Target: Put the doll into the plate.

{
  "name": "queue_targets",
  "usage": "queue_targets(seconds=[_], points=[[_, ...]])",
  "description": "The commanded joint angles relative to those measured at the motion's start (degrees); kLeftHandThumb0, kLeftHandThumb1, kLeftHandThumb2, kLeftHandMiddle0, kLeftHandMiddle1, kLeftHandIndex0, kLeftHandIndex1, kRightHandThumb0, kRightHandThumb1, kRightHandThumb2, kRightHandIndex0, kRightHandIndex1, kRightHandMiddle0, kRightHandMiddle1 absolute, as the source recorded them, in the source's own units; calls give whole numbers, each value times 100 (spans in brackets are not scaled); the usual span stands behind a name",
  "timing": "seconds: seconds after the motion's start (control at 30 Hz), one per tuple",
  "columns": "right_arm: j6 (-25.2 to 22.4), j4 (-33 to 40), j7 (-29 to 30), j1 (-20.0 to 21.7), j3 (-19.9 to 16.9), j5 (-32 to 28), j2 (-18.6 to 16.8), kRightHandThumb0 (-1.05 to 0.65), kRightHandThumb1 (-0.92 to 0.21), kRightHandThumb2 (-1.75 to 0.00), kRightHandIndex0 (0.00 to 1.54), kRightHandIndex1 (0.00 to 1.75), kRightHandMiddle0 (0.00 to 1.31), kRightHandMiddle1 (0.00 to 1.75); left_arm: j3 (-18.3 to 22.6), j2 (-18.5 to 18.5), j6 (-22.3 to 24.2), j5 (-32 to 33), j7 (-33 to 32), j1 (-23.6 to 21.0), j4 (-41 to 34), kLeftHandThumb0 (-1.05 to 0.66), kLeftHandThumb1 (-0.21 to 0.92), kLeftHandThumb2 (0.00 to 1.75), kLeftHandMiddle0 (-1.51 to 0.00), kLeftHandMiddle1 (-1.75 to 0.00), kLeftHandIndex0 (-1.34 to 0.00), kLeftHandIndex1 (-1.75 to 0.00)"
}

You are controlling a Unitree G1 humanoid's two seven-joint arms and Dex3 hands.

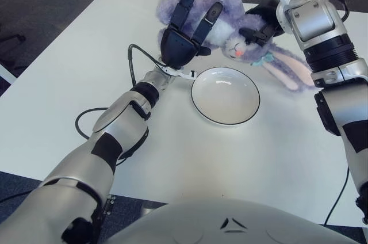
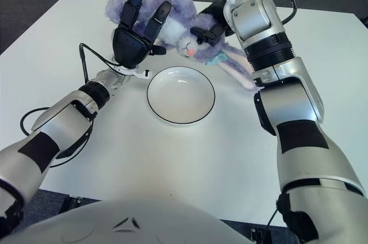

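The doll (image 1: 230, 25), a purple plush rabbit, is up above the desk (image 1: 69, 83) at about 12 o'clock from the empty plate (image 1: 225, 95), held by the right hand alone. The right hand (image 1: 261, 22) has its fingers closed on the head, while the left hand (image 1: 183, 37) holds open fingers in front of its body. This looks like the gathering step; next, the doll must be brought toward 6 o'clock over the plate's rim.

Arms: silver-grey shells with black patches and black ribbed wrist rings. Left hand (image 1: 183, 41) is all black with three thick fingers; right hand (image 1: 260, 22) is black with a white bracket on top. Thin black cables (image 1: 135, 60) loop off both forearms; grey torso shell shows small triangle marks.
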State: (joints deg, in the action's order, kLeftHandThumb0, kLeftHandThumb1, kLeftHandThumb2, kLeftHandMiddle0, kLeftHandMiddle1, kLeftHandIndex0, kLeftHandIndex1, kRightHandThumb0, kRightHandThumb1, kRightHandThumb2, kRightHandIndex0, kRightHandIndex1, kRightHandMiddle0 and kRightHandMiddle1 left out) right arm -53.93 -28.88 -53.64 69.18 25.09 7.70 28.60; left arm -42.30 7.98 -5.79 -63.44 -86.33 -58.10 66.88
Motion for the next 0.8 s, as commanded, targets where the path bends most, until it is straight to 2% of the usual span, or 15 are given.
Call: queue_targets(seconds=[0.0, 0.13, 0.2, 0.3, 0.33, 0.37, 0.43, 0.47, 0.6, 0.7, 0.77], points=[[173, 95, -462, 265, 329, 113, 186, 0, -46, -115, 42, 173, 38, 173, -32, 5, -2, 51, 52, -187, 94, -52, 81, 93, 0, 0, 0, -29], [186, 220, -695, 311, 596, 295, 274, 0, -54, -105, 35, 174, 32, 174, -28, 5, -13, 76, 36, -234, 127, -54, 85, 90, 0, 0, 0, -30], [207, 266, -867, 332, 723, 349, 318, 0, -54, -106, 35, 174, 32, 174, -30, 19, -57, 85, 27, -267, 135, -54, 87, 89, 0, 0, 0, -28], [250, 323, -1044, 340, 803, 391, 357, 0, -46, -116, 40, 175, 38, 174, -30, 44, -129, 99, 26, -299, 136, -56, 90, 87, 0, 0, 0, -24], [280, 316, -1060, 343, 807, 405, 351, 0, -40, -123, 45, 175, 42, 174, -18, 57, -149, 110, 24, -308, 135, -57, 91, 87, 0, 0, 0, -22], [301, 309, -1074, 345, 809, 419, 345, 0, -24, -139, 61, 175, 52, 169, -10, 67, -163, 118, 23, -315, 134, -57, 91, 87, 0, 0, 0, -21], [366, 296, -1143, 353, 822, 435, 345, 0, -10, -154, 75, 175, 61, 165, 20, 73, -170, 145, 21, -318, 129, -58, 92, 87, 0, 0, 0, -20], [414, 253, -1236, 371, 830, 417, 346, 0, -4, -161, 80, 175, 63, 169, 54, 65, -158, 176, 7, -318, 129, -59, 92, 87, 0, 0, 0, -20], [477, 28, -1602, 453, 817, 326, 324, 0, 3, -170, 87, 173, 64, 173, 177, 26, -107, 315, -55, -323, 133, -60, 92, 81, 0, 0, 0, -20], [127, 14, -1652, 360, 506, 103, 310, 0, 5, -172, 91, 168, 66, 174, 374, -55, 56, 531, -13, -347, 172, -61, 90, 78, 0, 0, 0, -15], [-33, 125, -1661, 310, 456, 47, 336, 0, 6, -172, 92, 166, 66, 174, 445, -92, 153, 603, 29, -370, 202, -62, 88, 77, 0, 0, 0, -9]])
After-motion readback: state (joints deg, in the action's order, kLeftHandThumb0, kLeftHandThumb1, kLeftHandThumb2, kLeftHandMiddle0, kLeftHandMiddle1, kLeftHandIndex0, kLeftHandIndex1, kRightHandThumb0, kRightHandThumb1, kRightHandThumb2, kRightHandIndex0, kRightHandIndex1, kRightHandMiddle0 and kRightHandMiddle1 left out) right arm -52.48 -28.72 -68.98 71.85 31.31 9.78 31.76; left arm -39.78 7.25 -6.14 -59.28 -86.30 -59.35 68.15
